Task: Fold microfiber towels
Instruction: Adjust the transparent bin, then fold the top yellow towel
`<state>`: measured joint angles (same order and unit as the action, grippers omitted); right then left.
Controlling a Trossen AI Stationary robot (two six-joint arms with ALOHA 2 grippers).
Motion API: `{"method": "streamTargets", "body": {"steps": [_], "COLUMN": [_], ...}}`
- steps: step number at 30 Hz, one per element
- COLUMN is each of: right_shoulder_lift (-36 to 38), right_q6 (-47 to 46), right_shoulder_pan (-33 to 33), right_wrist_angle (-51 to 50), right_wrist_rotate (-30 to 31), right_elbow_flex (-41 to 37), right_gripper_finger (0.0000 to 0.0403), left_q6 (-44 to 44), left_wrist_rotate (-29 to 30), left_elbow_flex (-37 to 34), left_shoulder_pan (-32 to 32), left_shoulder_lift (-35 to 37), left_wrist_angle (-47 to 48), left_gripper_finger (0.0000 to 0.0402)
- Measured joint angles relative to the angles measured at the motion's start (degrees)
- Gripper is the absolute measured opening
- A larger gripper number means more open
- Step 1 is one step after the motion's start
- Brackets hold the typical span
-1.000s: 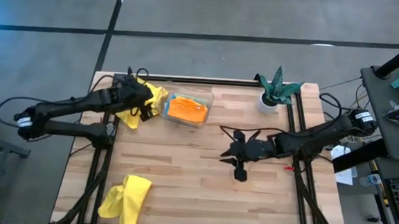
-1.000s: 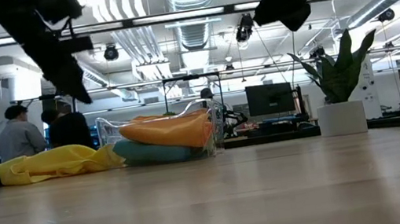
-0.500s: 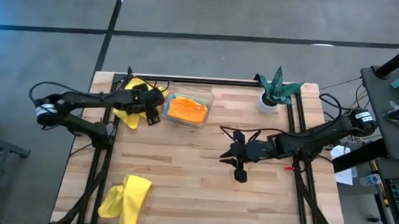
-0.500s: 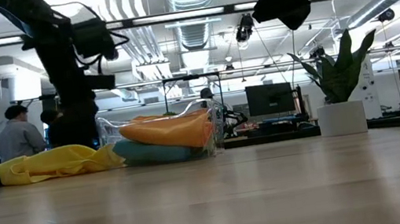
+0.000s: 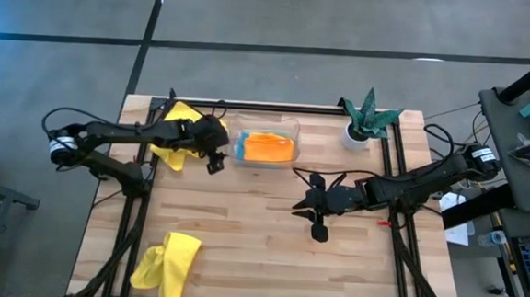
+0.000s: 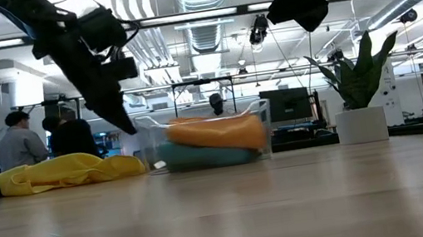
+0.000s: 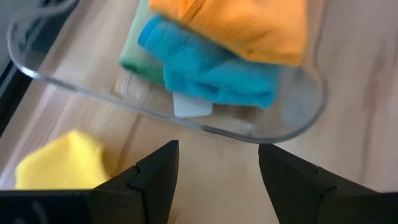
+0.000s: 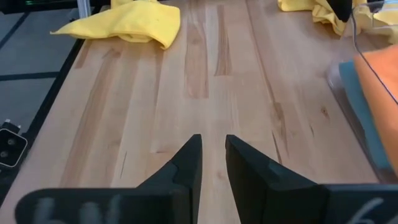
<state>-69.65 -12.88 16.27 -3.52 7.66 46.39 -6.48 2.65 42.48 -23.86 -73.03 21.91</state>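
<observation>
We see the left gripper [image 5: 215, 155] at ten o'clock on the table [image 5: 258, 259], fingers half open and empty, just beside the clear tray [image 5: 267, 147]. In the tray the orange towel [image 5: 267, 147] lies on top of the turquoise towel [image 7: 211, 68], with a sage green towel [image 7: 134, 53] beneath. One yellow towel [image 5: 175, 134] lies crumpled behind the left gripper; another yellow towel [image 5: 168, 264] sits at seven o'clock. The right gripper [image 5: 317, 227] hovers near centre, fingers narrow, holding nothing.
</observation>
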Motion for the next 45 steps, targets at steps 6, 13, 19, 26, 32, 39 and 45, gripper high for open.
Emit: {"method": "streamTargets", "body": {"steps": [6,13,19,26,32,39,45], "right_shoulder_lift": [0.0,0.0,0.0,0.0,0.0,0.0,0.0], "right_q6": [-0.1,-0.1,-0.2,-0.3,-0.7,-0.6,-0.1], "right_shoulder_pan": [0.3,1.4,1.4,1.4,1.4,1.4,1.4], "right_wrist_angle": [-0.1,-0.5,-0.5,-0.5,-0.5,-0.5,-0.5], "right_wrist_rotate": [-0.1,-0.1,-0.1,-0.1,-0.1,-0.1,0.0], "right_elbow_flex": [0.0,0.0,0.0,0.0,0.0,0.0,0.0], "right_gripper_finger": [0.0063,0.0061,0.0061,0.0061,0.0061,0.0061,0.0061], "left_q6": [-1.3,-2.9,-1.3,-2.9,-2.8,-1.5,-1.8], "left_wrist_rotate": [-0.1,6.9,8.3,9.0,10.1,18.0,17.5], "left_elbow_flex": [1.5,2.8,2.1,1.9,1.9,1.9,1.9], "left_shoulder_pan": [0.3,0.2,0.2,-0.6,-3.4,-7.6,-10.7], "left_shoulder_lift": [1.4,9.2,10.8,5.3,-2.8,-8.9,-13.5], "left_wrist_angle": [0.7,9.8,15.9,15.4,11.1,4.3,3.5], "left_gripper_finger": [0.0205,0.0205,0.0205,0.023,0.0274,0.0293,0.0255]}}
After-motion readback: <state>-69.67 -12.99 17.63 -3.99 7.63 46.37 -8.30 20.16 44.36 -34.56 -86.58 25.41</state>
